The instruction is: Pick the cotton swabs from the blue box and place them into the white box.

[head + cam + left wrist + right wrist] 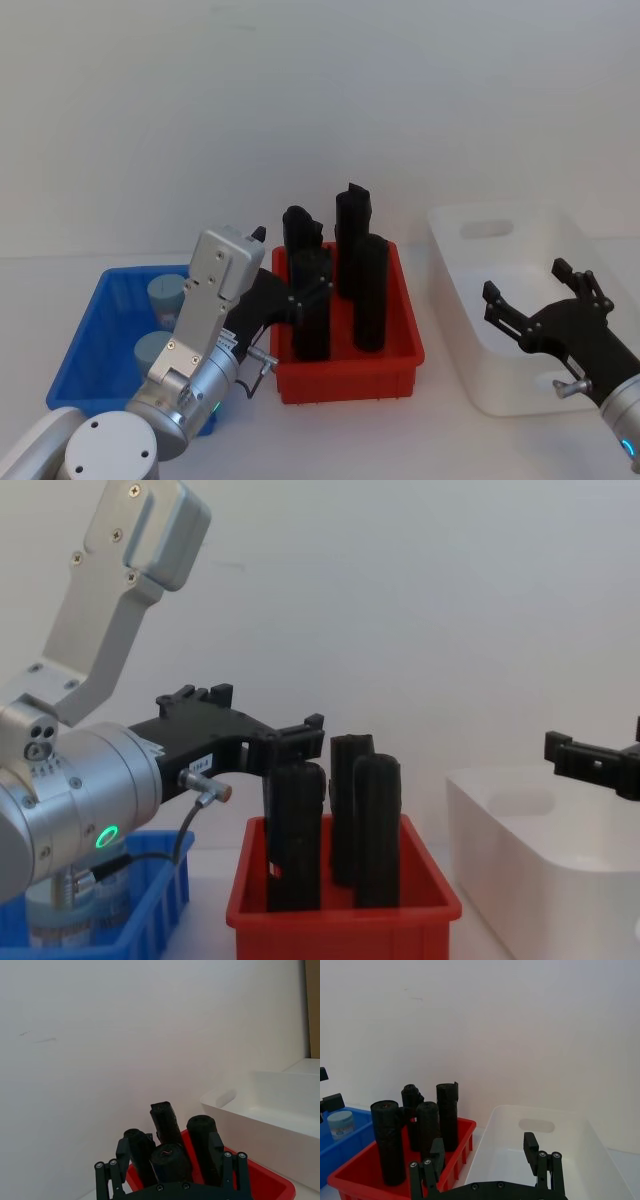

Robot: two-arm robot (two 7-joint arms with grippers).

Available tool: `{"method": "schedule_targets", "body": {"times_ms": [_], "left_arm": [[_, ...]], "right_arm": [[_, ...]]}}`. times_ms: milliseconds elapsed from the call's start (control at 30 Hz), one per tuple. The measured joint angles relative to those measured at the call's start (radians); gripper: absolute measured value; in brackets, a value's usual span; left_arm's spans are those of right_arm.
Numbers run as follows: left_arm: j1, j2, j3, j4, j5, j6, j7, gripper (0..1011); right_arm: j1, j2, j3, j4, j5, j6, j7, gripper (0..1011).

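Two claws spread wide, neither holding anything.
We note the left gripper [169,1138] open beside the tops of the black blocks [368,290] in the red bin [350,382]; contact we cannot tell. The right gripper [524,278], fingers apart, hovers over the white box [446,262]. Both cotton swabs [165,290] stand in the blue box [95,312]. White table [450,445], plain white wall. The left forearm slants across the blue box toward the red bin.

My left end effector [170,1152] is black, like the blocks [368,290] in the red bin [345,378]; the cotton swabs [166,291] have pale grey-blue lids.
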Motion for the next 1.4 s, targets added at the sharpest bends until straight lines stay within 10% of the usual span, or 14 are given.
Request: {"method": "schedule_targets", "body": {"times_ms": [1400], "left_arm": [[0.0,0.0,0.0,0.0,0.0,0.0,0.0,1003]], "right_arm": [[0.0,0.0,0.0,0.0,0.0,0.0,0.0,1001]]}}
